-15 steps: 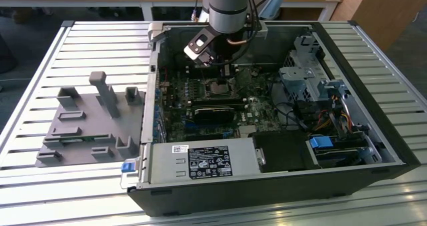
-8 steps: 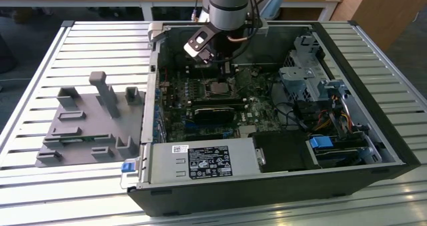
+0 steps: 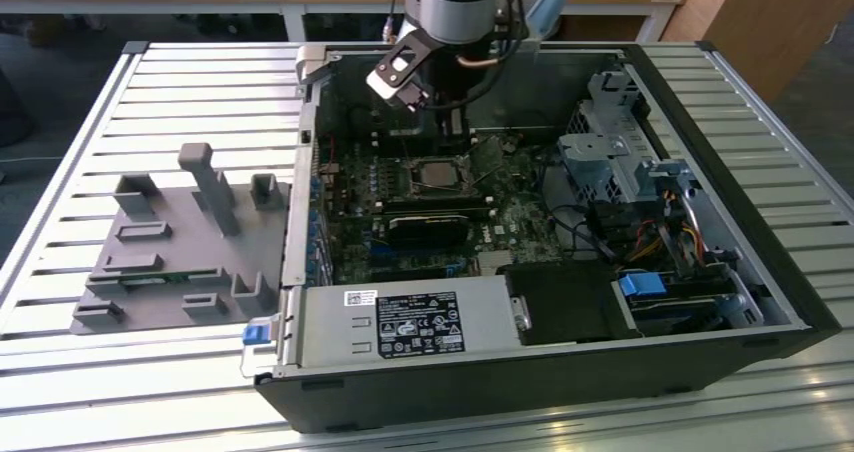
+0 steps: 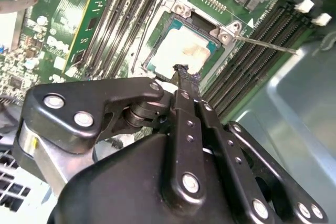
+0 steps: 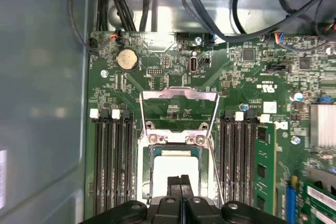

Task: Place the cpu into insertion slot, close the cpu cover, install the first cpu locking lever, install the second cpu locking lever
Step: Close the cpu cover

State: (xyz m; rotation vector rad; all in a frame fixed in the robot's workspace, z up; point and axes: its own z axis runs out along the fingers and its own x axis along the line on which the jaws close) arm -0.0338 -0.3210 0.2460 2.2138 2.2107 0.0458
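At the exterior view's left, a grey fixture sits on the slatted table, right beside the open computer case. Inside the case, my gripper hangs with its fingers together, holding nothing, tip just above the cpu. The cpu, pale and square, lies flat in the insertion slot, with memory slots close on both sides. The cpu cover stands swung open beyond one edge of the slot. My fingers hide part of the cpu, so I cannot tell whether they touch it.
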